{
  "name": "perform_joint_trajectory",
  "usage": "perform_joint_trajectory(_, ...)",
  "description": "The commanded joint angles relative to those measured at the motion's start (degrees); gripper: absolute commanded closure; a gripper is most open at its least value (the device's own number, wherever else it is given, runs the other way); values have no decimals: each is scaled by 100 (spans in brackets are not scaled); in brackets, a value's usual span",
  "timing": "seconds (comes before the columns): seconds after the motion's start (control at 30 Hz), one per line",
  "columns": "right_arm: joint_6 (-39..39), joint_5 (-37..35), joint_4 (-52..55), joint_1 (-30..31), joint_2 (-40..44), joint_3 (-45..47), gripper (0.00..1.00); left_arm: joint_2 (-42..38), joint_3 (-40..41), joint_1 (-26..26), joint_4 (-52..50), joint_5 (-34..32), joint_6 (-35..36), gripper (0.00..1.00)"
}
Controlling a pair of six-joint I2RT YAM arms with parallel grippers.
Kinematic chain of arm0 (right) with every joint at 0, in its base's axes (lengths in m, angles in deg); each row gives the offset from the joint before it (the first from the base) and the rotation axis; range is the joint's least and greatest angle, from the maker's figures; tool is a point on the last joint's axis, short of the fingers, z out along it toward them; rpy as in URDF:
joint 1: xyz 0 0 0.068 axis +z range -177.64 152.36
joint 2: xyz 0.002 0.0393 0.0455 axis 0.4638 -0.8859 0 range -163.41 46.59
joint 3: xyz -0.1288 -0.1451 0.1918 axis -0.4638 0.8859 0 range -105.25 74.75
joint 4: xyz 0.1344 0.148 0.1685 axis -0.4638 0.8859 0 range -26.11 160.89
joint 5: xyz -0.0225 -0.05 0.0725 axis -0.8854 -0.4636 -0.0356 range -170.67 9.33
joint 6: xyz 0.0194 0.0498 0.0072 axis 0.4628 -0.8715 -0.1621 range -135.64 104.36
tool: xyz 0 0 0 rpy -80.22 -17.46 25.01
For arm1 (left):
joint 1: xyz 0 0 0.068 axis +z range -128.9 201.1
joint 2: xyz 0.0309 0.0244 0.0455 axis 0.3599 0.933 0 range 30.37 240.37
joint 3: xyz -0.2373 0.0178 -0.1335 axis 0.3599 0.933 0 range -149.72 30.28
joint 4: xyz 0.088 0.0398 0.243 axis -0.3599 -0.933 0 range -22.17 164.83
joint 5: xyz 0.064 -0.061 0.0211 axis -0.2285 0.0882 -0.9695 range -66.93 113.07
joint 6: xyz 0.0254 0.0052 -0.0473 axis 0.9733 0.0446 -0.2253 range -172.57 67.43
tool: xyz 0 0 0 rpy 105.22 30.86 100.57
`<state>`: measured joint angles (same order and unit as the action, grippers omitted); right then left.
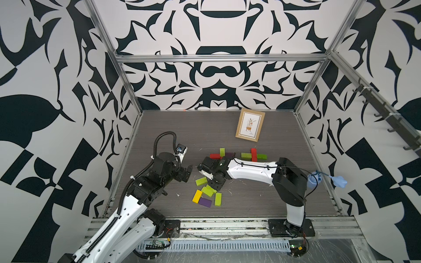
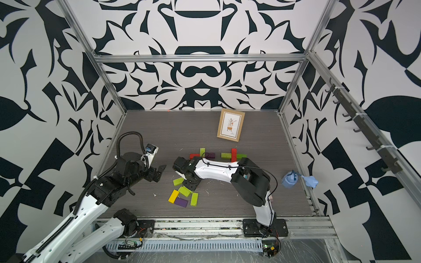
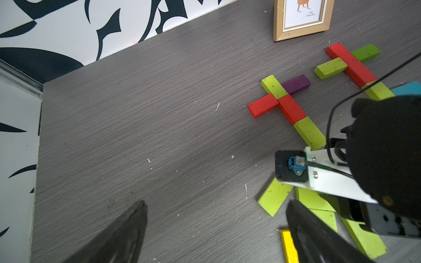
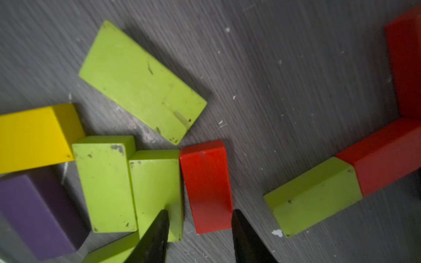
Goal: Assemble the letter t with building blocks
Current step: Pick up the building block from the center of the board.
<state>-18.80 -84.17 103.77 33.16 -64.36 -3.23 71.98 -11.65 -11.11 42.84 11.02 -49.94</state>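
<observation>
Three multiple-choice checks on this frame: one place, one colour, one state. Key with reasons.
1. The picture frame is: A) beyond the assembled blocks, farther from the robot; B) at the front rail; C) under the left arm.
2. The block the right hand straddles is: A) yellow; B) purple; C) red.
3. The left hand is: A) shut on a block; B) open and empty; C) out of view.
Key: 1 A, both top views show it behind them; 2 C, the right wrist view shows a red block there; 3 B, its fingers stand wide apart.

Black-and-white patterned walls (image 1: 218, 27) enclose a grey wood-grain counter (image 1: 182, 127); a framed picture (image 1: 250, 124) sits at one o'clock.
</observation>
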Motion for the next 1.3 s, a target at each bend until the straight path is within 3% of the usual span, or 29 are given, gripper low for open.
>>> perform_joint_trajectory(0.0, 0, -302, 90, -30, 71, -196, 52, -82, 62, 12, -6, -40, -93, 1)
perform_joint_trajectory(0.8, 316, -185, 161, -130, -189, -266, 52, -117, 58, 12, -18, -55, -103, 1)
perform_joint_trajectory(1.27, 483, 271, 169, -129, -267, -307, 52, -135, 78, 7, -4, -78, -105, 1)
